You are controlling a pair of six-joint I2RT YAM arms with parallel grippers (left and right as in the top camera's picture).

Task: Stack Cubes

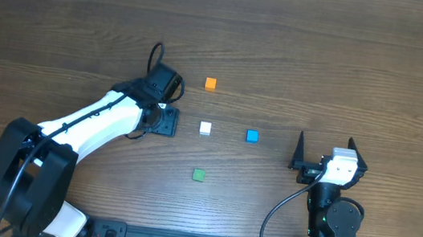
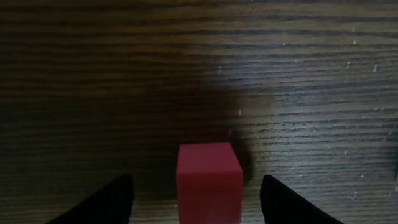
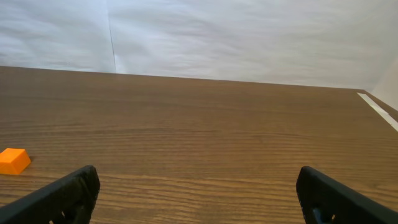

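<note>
A red cube (image 2: 208, 180) sits on the wooden table between the two fingers of my left gripper (image 2: 199, 202), which is open, with a gap on each side of the cube. From above, the left gripper (image 1: 165, 118) hangs low just left of a white cube (image 1: 205, 128). An orange cube (image 1: 211, 84) lies farther back, a blue cube (image 1: 252, 136) to the white one's right, and a green cube (image 1: 198, 175) nearer the front. My right gripper (image 1: 326, 154) stands open near its base, right of the blue cube, holding nothing. The orange cube (image 3: 12, 160) also appears in the right wrist view.
The wooden table (image 1: 349, 54) stretches wide behind and beside the cubes. A white wall (image 3: 249, 37) rises beyond the far table edge. A pale strip (image 3: 376, 107) runs along the table's right side.
</note>
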